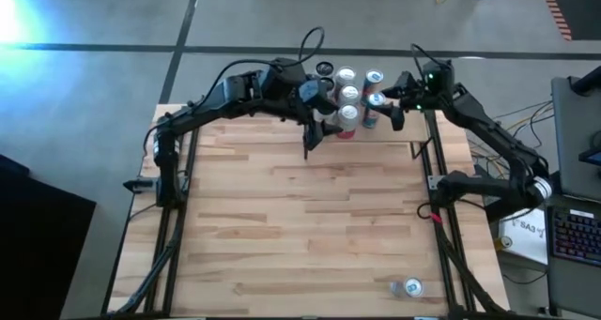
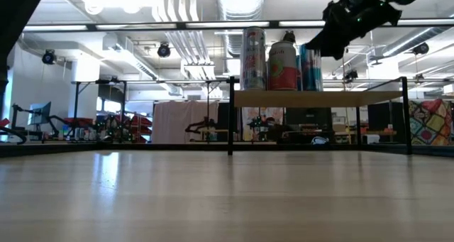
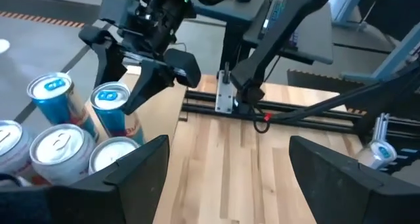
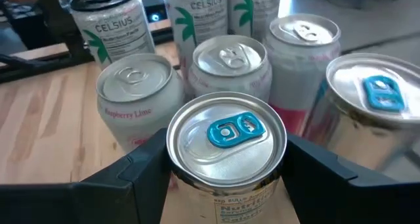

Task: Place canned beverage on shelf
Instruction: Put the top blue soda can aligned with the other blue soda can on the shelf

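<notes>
From above, several cans stand on the shelf [image 1: 376,132] at the worktop's far edge; one can [image 1: 410,287] lies near the front right corner, likely left to place. Right wrist: right pincer [image 4: 226,178] straddles a blue-tabbed can [image 4: 226,145], seemingly gripping. Left wrist: left pincer [image 3: 226,178] spread, empty.

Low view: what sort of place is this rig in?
Likely an open lab or workshop: exposed ceiling ducts, workbenches with equipment behind the table, and a desk with a keyboard beside the rig.
</notes>
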Robot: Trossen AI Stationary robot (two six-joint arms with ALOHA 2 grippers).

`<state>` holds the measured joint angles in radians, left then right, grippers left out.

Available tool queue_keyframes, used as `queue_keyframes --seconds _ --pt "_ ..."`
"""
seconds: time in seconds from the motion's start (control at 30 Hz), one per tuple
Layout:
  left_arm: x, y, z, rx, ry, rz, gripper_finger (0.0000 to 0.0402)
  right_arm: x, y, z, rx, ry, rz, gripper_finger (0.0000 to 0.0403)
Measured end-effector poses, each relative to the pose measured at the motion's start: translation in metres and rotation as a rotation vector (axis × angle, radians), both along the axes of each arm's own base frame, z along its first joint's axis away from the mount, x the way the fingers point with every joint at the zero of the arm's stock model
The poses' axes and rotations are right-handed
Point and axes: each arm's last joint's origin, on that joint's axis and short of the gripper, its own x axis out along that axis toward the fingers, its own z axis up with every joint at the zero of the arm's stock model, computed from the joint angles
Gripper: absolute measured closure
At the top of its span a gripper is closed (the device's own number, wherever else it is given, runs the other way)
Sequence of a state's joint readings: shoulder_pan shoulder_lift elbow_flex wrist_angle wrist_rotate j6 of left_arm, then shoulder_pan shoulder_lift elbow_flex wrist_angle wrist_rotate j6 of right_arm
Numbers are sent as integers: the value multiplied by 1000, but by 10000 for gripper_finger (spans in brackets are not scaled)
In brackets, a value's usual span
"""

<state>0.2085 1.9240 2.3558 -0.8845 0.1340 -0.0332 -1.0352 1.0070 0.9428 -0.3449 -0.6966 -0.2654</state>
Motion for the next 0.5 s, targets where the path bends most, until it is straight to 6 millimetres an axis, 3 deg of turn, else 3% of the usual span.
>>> queue_keyframes --seconds 0.23,0.5 --pt "1 2 -3 1 22 43 112 9 -17 -8 -16 -2 35 162" --pt "0 5 -5 -9 40 63 112 -6 -23 -5 -29 -19 -26 161"
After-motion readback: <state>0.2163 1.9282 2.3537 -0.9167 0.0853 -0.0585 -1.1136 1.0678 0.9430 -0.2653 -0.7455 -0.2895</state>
